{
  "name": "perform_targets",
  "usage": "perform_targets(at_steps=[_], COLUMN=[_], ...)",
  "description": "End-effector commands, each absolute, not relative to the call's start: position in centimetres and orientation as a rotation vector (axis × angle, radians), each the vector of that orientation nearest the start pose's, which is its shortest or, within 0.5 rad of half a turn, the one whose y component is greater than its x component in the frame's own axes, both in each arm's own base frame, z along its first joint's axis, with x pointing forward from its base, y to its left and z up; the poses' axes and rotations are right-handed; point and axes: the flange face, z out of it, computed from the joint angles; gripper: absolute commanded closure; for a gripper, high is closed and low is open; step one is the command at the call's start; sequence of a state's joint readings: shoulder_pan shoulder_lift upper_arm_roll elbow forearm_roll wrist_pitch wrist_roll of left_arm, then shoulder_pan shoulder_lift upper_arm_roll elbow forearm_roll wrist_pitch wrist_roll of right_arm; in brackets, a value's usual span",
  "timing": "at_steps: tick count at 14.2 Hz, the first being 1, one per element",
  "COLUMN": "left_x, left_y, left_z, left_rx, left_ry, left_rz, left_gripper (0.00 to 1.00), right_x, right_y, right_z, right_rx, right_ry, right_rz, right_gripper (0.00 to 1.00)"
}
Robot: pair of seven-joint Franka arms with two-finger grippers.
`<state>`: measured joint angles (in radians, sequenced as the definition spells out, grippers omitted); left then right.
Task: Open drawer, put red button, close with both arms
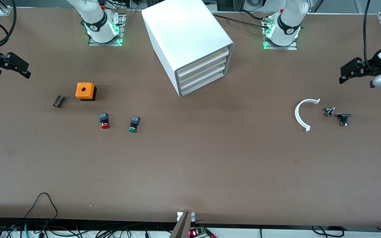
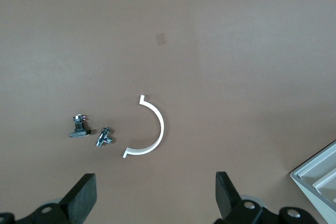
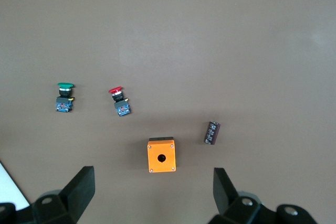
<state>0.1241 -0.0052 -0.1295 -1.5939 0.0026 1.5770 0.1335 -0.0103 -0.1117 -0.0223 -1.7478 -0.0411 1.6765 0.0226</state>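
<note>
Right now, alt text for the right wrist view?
The right gripper hangs with jaws open over a bare brown table, holding nothing. Below it sit an orange cube with a hole, a small black cylinder beside it, and past them the red button next to a green button, both lying untouched.

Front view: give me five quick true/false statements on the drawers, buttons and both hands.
1. All four drawers of the cabinet are shut. True.
2. The red button is in the right hand. False: it lies on the table, and that hand is open and holds nothing.
3. The green button lies beside the red one, toward the left arm's end. True.
4. The orange cube is nearer the front camera than the red button. False: it is farther.
5. The left hand is shut on the white arc. False: it is open, and the arc lies on the table.
</note>
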Motion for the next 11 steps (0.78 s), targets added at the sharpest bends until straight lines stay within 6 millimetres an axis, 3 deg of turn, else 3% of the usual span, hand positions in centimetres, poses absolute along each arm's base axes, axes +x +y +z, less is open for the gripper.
perform_targets(at_steps=[1, 11], left_x=[55.41, 55.69], left_y=[-0.40, -0.46], left_z=[62.27, 62.32], left_rx=[-3.141, -3.143], left_ry=[0.256, 0.239], left_rz=[0.025, 0.023], left_gripper=[0.00, 0.00], right_x=[52.61, 52.88], right_y=[-2.25, -2.24], right_z=[61.24, 60.77], right_rx=[-3.163, -3.162], right_ry=[0.067, 0.062], right_rz=[-0.055, -0.043], right_gripper=[0.00, 0.00])
